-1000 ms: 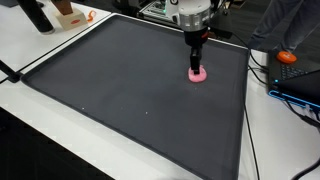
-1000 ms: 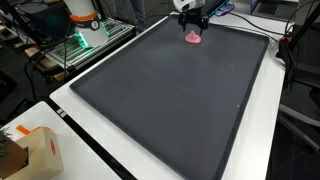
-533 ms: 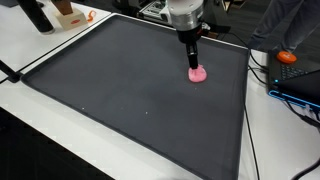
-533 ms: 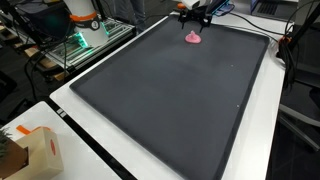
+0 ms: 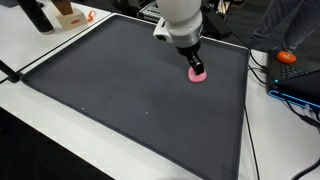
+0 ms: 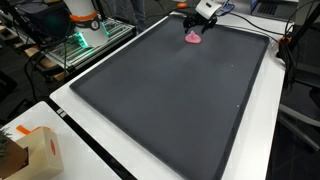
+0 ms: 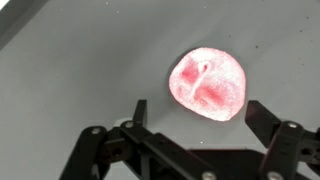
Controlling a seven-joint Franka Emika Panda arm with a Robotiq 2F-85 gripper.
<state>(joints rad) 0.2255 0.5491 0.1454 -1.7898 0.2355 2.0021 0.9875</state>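
Lying on a white table (image 5: 52, 48) is a big dark mat (image 5: 130, 95), the biggest thing to see. It has a thin raised edge all the way round and shows in both exterior views (image 6: 165, 105).

Next in size is the robot arm (image 5: 180, 22). It is white and grey and leans over the far end of the mat.

A brown cardboard box (image 6: 38, 152) sits on the white table, off the near corner of the mat in an exterior view. A small orange thing (image 5: 287, 57) lies off the mat on the other side, near some dark cables (image 5: 262, 70).

At the end of the arm is the gripper (image 5: 197, 66), which is black and points down at the mat (image 6: 197, 30). In the wrist view the gripper (image 7: 198, 105) has its jaws wide apart, and they hold nothing.

Smallest of all is the little pink lump (image 5: 198, 75). It lies flat on the mat, near the far edge (image 6: 193, 39), just under the gripper. In the wrist view the little pink lump (image 7: 207, 85) sits between the two black fingers (image 7: 140, 112), with a gap on each side.
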